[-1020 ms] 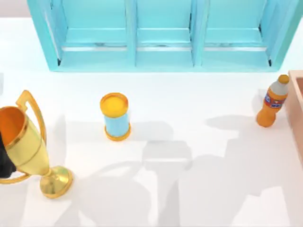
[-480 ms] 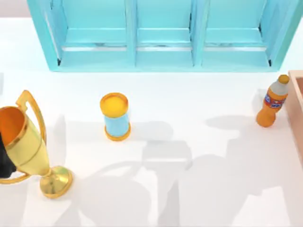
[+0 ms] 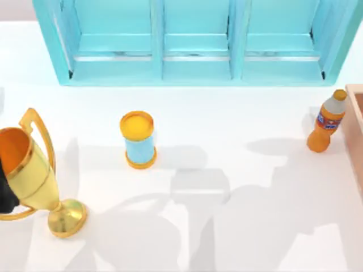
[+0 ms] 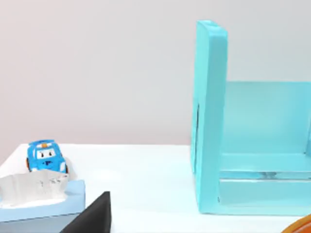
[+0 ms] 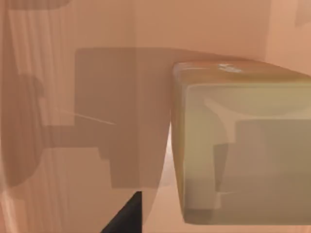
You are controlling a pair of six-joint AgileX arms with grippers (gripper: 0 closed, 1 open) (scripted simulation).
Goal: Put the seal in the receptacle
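The seal (image 5: 243,145), a tan-brown block with rounded edges, sits very close in the right wrist view. Behind it are the peach-tan inner walls of the receptacle (image 5: 87,97), which carry blocky shadows. A dark part of my right gripper (image 5: 127,213) pokes in beside the seal; I cannot tell whether it holds the block. In the top view, a strip of the receptacle's rim (image 3: 356,130) shows at the right edge of the table. My left arm (image 3: 4,195) is parked at the far left edge behind the trophy, and a dark part of my left gripper (image 4: 92,216) shows in the left wrist view.
A gold trophy cup (image 3: 31,173) stands front left and a blue can with orange ends (image 3: 138,140) near the middle. An orange bottle (image 3: 326,122) is next to the receptacle. The turquoise shelf unit (image 3: 195,42) spans the back. A toy car (image 4: 45,156) and a tissue box (image 4: 41,201) lie off to the left.
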